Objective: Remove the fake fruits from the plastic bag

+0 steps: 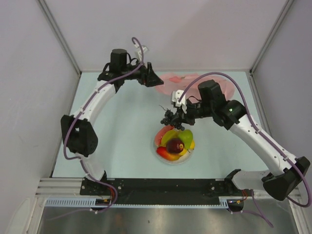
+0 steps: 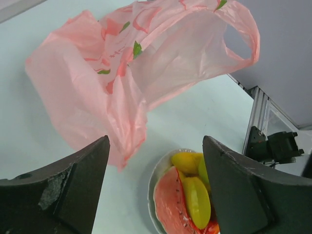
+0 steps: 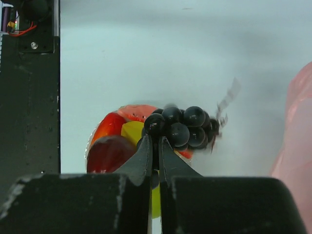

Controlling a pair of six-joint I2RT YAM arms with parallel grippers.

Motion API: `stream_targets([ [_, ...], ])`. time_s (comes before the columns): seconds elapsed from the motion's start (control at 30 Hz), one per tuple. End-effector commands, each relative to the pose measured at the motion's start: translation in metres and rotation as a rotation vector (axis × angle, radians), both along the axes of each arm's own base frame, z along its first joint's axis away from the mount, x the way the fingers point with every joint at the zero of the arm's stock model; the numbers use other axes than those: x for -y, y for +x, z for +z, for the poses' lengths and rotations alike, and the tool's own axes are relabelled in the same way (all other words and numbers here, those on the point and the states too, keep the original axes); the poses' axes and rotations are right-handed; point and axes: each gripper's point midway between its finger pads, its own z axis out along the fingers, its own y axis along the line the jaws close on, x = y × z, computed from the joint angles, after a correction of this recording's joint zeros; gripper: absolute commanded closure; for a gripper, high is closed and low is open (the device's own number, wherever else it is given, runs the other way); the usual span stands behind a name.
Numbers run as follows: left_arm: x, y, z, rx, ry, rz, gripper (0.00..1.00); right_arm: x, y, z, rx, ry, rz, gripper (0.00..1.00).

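Pink plastic bag (image 2: 122, 83) slumps on the far table (image 1: 122, 146), left jaws apart before it, while the right jaws, clamped thinly on the grape bunch (image 3: 183, 126) above the heaped plate (image 2: 151, 187), might let it slip and roll off.

- Left arm (image 1: 97, 100): glossy white curved link shells, joined by chunky black joint housings.
- Right arm (image 1: 258, 141): the same white shells and black joints, with a small green light (image 1: 229, 110) on a black housing near the wrist.
- Purple cable (image 1: 219, 74): one thin line runs along each arm and loops free of it near the wrist.
- White plug (image 1: 179, 95): a small pale block where the cable meets the wrist.
- Left gripper (image 2: 155, 142): broad matte-black wedge fingers (image 2: 243, 195), one bearing a pale scuffed patch (image 2: 51, 187).
- Right gripper (image 3: 157, 140): narrow black fingers (image 3: 142, 163) tapering to thin tips from squared black blocks.
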Motion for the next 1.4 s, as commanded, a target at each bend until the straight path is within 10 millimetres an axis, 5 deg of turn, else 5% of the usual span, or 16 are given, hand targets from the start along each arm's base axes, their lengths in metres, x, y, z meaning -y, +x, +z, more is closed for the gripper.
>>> stream_targets([
  [0.0, -0.025, -0.028, 0.034, 0.091, -0.043, 0.011, 0.18, -0.009, 0.001, 0.004, -0.007, -0.021, 0.019, 1.0],
  [0.4, -0.043, -0.062, 0.023, 0.134, -0.041, 0.049, 0.18, -0.015, 0.003, -0.029, -0.067, -0.108, 0.059, 1.0],
  [1.37, -0.042, -0.058, 0.015, 0.115, -0.039, 0.055, 0.18, -0.003, -0.008, -0.07, -0.129, -0.249, 0.134, 0.96],
])
